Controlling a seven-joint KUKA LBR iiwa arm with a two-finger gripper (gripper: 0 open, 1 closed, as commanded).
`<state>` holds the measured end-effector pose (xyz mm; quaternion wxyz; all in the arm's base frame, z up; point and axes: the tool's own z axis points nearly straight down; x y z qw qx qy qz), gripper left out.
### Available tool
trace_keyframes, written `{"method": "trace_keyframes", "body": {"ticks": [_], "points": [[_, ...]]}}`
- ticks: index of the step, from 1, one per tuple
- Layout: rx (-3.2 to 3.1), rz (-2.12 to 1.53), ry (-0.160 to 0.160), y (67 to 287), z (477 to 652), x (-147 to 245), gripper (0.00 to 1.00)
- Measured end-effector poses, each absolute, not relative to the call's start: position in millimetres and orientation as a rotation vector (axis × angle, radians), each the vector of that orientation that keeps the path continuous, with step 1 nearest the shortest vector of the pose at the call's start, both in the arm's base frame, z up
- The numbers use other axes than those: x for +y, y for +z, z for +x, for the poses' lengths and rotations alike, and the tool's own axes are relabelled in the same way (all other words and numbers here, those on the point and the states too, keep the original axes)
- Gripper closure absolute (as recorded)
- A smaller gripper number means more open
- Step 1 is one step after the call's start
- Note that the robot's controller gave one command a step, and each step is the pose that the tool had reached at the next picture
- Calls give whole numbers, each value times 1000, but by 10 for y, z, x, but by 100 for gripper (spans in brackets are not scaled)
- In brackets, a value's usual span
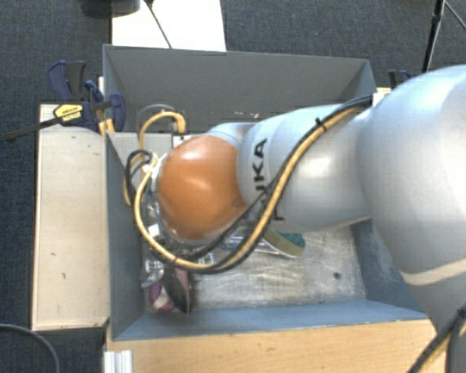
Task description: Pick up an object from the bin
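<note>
Sits low in the lower-left corner of the grey bin [233, 76], claw [169, 284] tucked beneath the orange wrist cover [198, 185] and close to the left wall; cannot tell how wide open, nor whether gripping anything. Nearest, just beside it in that corner: a small pinkish thing [160, 301], then a teal-and-pale item [290, 243] further right under the arm. Could scrape or jam against the wall, or merely shove the pinkish thing deeper into the corner, given so little room to close round it.

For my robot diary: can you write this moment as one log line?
gripper: low in bin, near-left corner | nearby: teal-tipped thing under arm
</note>
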<state>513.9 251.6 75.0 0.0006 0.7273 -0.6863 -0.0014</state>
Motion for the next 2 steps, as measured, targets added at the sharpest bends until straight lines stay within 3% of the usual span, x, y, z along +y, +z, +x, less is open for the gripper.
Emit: {"method": "trace_keyframes", "body": {"ticks": [1, 2], "points": [[-2168, 2279, -3, 864, 5138, 2522, 100], [-2180, 2276, 3, 1863, 5158, 2536, 100]]}}
